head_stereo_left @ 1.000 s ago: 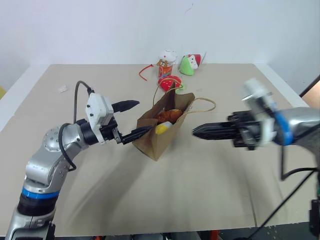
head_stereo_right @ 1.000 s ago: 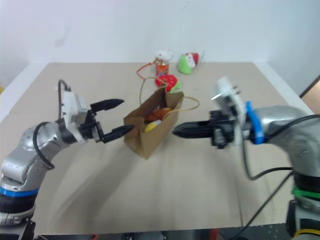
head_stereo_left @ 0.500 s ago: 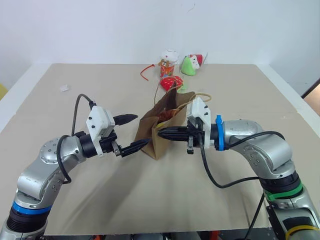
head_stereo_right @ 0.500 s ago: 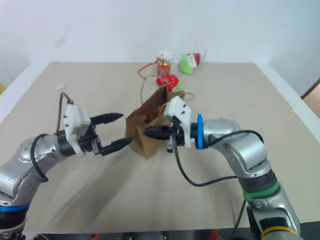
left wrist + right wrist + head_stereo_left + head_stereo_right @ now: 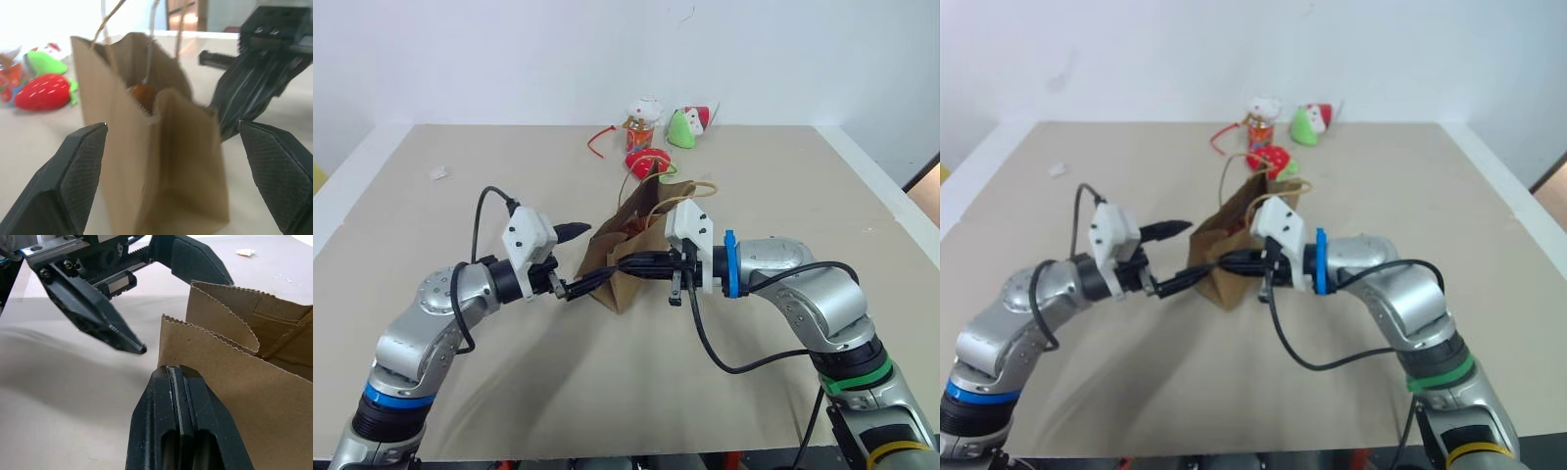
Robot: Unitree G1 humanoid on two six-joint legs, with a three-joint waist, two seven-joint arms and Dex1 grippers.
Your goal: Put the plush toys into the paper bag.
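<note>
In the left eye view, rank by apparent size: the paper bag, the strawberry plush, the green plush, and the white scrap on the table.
1. Paper bag, by far the largest.
2. Strawberry plush and green plush: they look about alike; the green one sits farther back, so I won't rank them.
3. White scrap, the smallest.
</note>
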